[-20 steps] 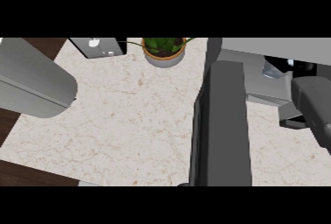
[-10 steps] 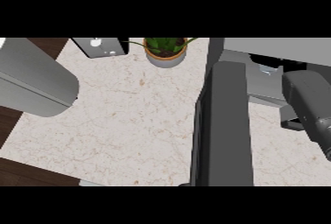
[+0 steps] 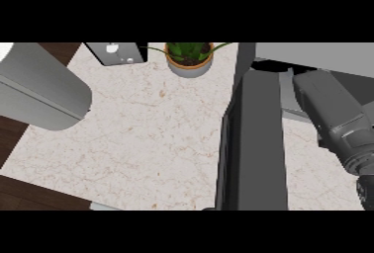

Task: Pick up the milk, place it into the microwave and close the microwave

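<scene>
The microwave door (image 3: pixel 252 148) stands open, a long dark grey slab seen edge-on, running from beside the plant pot (image 3: pixel 189 62) down to the worktop's (image 3: pixel 146 138) near edge. The microwave (image 3: pixel 314 55) body, light grey, sits right of the pot at the far side, behind the door's far end. The milk cannot be made out.

Head view, steeply down onto counter (image 3: pixel 146 133)

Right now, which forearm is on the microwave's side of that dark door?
The right forearm, at the view's right beyond the dark door; the left forearm is not in view.
</scene>
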